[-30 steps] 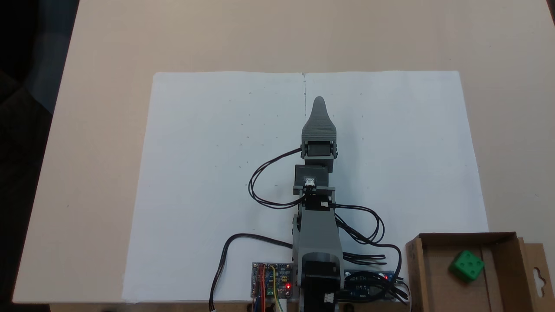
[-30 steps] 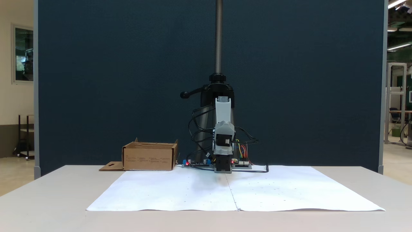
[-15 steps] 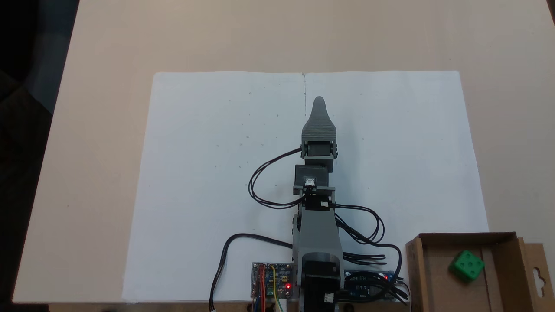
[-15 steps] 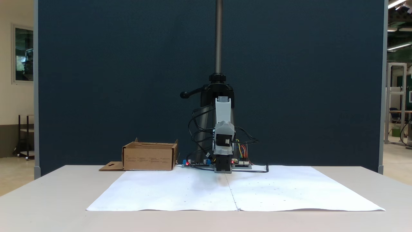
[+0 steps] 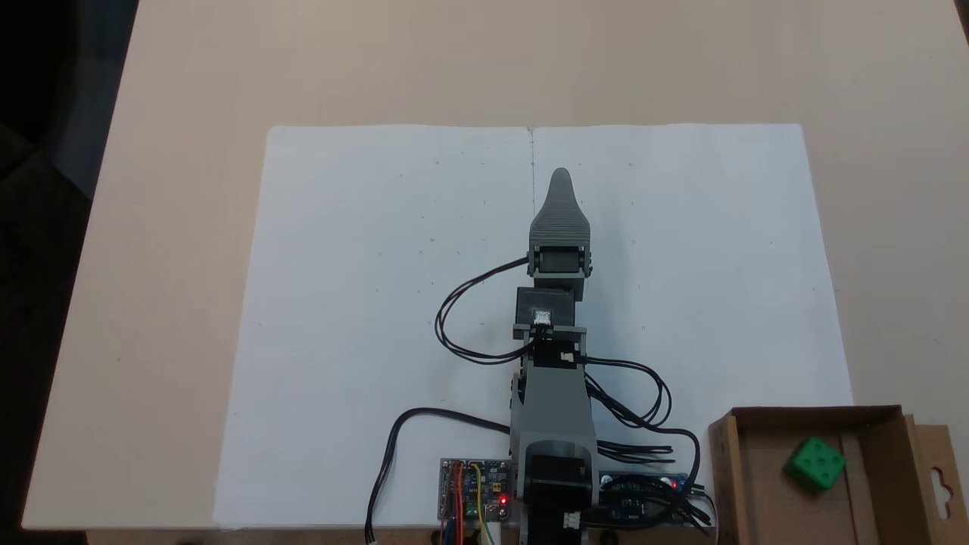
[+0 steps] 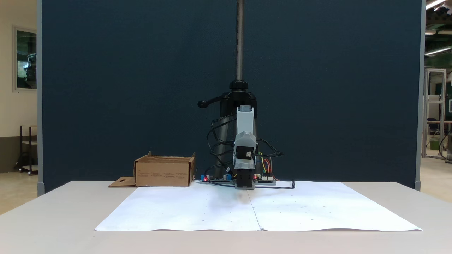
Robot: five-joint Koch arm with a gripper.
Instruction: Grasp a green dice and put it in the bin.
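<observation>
Down at the lower right of the top-down fixed view, sits a small bright green dice (image 5: 814,464) with darker pips, inside the shallow brown cardboard bin (image 5: 757,484). At centre, over the white paper sheet (image 5: 363,303) on the beige surface (image 5: 189,151), reaches the grey arm, its pincer (image 5: 561,179) pointing toward the far edge; one tip visible, so cannot tell how far open, nothing seen in it.

At left in the front fixed view, stands the bin (image 6: 164,172), well apart from the pincer (image 6: 244,180).
</observation>
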